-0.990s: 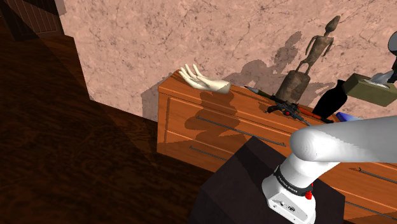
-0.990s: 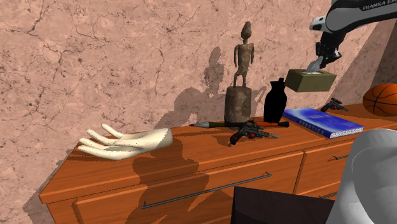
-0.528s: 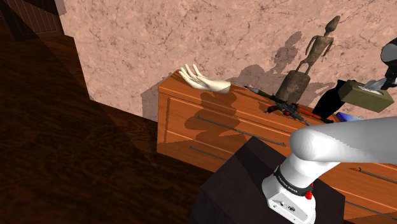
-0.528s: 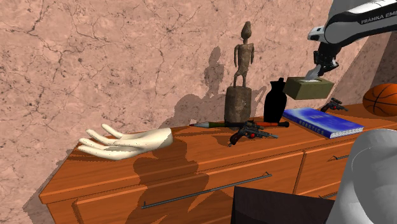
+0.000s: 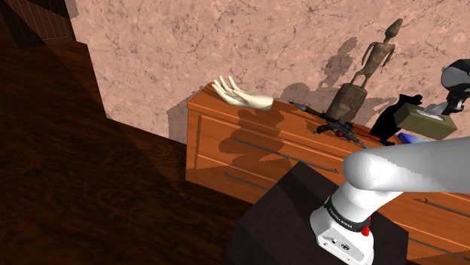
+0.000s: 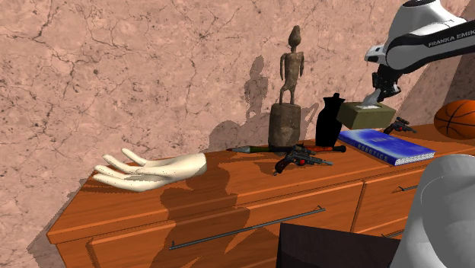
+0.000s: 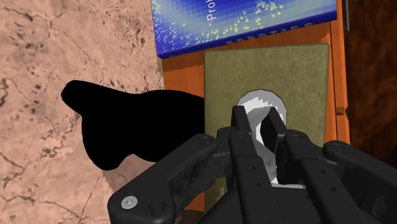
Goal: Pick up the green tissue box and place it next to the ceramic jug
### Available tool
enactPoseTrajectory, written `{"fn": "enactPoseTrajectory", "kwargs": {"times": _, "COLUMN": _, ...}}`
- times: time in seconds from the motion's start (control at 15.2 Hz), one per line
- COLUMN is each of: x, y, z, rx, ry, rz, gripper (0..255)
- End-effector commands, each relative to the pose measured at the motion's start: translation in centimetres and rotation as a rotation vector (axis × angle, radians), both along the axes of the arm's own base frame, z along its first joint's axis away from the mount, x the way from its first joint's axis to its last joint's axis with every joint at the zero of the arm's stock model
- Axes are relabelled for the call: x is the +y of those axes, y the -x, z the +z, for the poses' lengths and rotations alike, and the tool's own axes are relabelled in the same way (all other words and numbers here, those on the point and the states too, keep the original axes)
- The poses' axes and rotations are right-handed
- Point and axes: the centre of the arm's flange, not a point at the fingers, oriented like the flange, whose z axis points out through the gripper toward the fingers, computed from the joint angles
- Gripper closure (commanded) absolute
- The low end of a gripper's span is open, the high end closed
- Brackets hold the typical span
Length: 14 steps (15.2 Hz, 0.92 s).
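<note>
The olive-green tissue box (image 6: 367,114) (image 5: 425,120) (image 7: 267,70) hangs level just above the wooden dresser (image 6: 228,190), close beside the black jug (image 6: 329,122) (image 5: 390,120) (image 7: 127,130). My gripper (image 6: 374,93) (image 5: 444,108) (image 7: 257,124) comes down on the box from above, shut on the white tissue tuft that sticks out of its top. In the wrist view the box lies between the jug and the dresser's front edge, with the blue book (image 7: 242,22) just beyond it. I cannot tell whether the box's underside touches the dresser.
On the dresser stand a dark wooden figure on a post (image 6: 288,91), a toy pistol (image 6: 301,157), the blue book (image 6: 384,146), a second small pistol (image 6: 400,126), a basketball (image 6: 455,118) and a white hand model (image 6: 148,171). A stone wall rises right behind.
The gripper has come down with the tissue box and moved it toward the jug; the box now hangs lower, level with the jug's upper body.
</note>
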Motion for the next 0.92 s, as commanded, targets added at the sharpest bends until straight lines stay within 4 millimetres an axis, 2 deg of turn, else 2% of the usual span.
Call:
{"fn": "enactPoseTrajectory", "kwargs": {"times": 0.0, "x": 0.1, "y": 0.1, "z": -1.0, "rx": 0.0, "ry": 0.0, "rz": 0.0, "gripper": 255}}
{"fn": "enactPoseTrajectory", "kwargs": {"times": 0.86, "x": 0.1, "y": 0.1, "z": -7.9, "rx": 0.0, "ry": 0.0, "rz": 0.0, "gripper": 255}}
